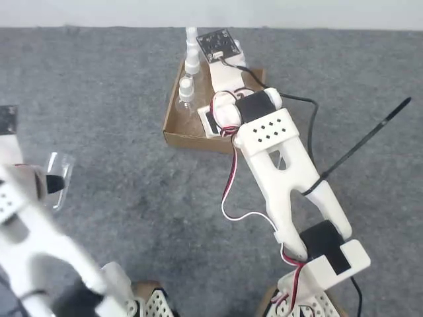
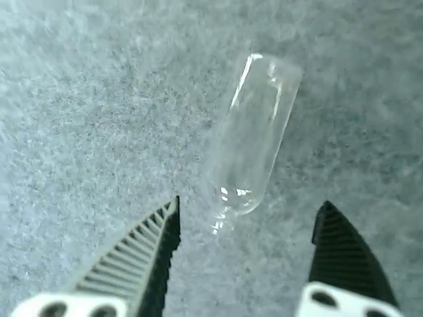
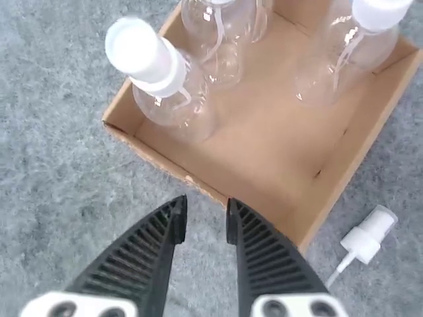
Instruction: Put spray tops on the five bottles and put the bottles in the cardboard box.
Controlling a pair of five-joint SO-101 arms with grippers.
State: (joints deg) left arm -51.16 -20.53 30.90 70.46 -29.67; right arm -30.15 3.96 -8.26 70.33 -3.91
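Observation:
A clear bottle [image 2: 254, 132] without a top lies on the grey carpet just beyond my left gripper [image 2: 244, 228], which is open with a finger on each side of the bottle's neck end. In the high view this bottle [image 1: 61, 170] is at the left edge. The cardboard box [image 3: 344, 158] holds four upright bottles, and at least two of them [image 3: 165, 79] [image 3: 350, 46] carry white spray tops. My right gripper [image 3: 203, 214] hovers over the box's near wall, empty, its fingers a narrow gap apart. A loose spray top [image 3: 363, 241] lies on the carpet outside the box.
In the high view the right arm [image 1: 271, 132] stretches over the box [image 1: 178, 135] at the top centre. A thin black rod [image 1: 370, 139] sticks out to the right of that arm. Grey carpet lies open between the two arms.

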